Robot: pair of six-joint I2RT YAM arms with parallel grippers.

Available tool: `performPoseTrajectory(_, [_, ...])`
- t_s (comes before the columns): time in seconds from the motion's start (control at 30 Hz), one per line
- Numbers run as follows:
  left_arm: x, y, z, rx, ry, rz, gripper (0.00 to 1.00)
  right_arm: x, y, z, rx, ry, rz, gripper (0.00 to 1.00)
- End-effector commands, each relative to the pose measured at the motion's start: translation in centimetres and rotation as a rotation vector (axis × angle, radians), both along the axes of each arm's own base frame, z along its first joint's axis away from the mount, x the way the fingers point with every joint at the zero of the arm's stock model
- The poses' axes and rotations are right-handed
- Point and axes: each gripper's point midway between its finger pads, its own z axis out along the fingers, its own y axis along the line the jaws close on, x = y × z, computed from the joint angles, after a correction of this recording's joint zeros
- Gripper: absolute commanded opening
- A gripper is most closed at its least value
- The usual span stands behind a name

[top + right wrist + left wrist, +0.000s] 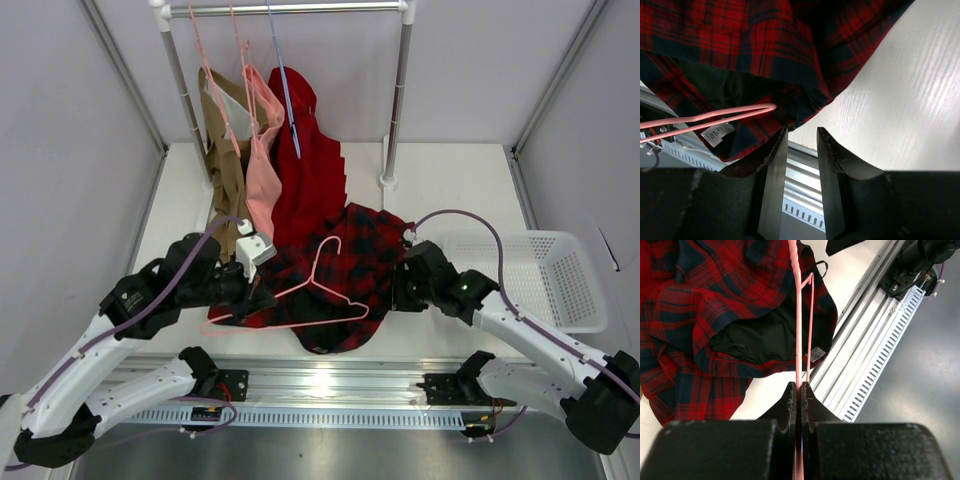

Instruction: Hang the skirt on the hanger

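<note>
The red-and-black tartan skirt [365, 250] lies crumpled on the white table, its black lining showing in the left wrist view [760, 340]. The pale-pink hanger [320, 285] is held in the air over the skirt's near part, its hook pointing toward the back. My left gripper [262, 290] is shut on the hanger's left end, and the pink wire [798, 315] runs out from between the closed jaws [799, 387]. My right gripper [400, 285] stands open at the skirt's right edge [765, 40] with nothing between its fingers [801, 131]. The hanger's right tip [715, 116] hangs in the air to the left of it.
A clothes rail [290, 10] at the back carries tan [222, 140], pink [262, 160] and plain red [315, 170] garments and a thin blue hanger [283, 70]. A white mesh basket [590, 300] sits at the right. A metal rail [330, 385] runs along the near table edge.
</note>
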Motion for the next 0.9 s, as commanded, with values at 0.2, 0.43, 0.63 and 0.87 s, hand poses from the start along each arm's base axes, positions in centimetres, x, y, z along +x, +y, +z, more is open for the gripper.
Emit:
performPoseTrajectory(0.2, [1.4, -1.5, 1.7, -0.049, -0.068, -0.006, 0.0, -0.1, 1.8, -0.4, 0.053, 0.007, 0.005, 0.34])
performPoseTrajectory(0.43, [2.1, -1.6, 1.3, -0.022, -0.074, 0.001, 0.0, -0.1, 2.3, -1.3, 0.049, 0.022, 0.007, 0.31])
performPoseTrajectory(0.63, [2.1, -1.6, 1.2, -0.024, -0.075, -0.002, 0.0, 0.0, 2.3, -1.8, 0.038, 0.028, 0.0, 0.24])
performPoseTrajectory(0.87, [2.1, -1.7, 1.5, -0.025, -0.08, -0.007, 0.0, -0.1, 1.7, -1.7, 0.019, 0.024, -0.014, 0.36])
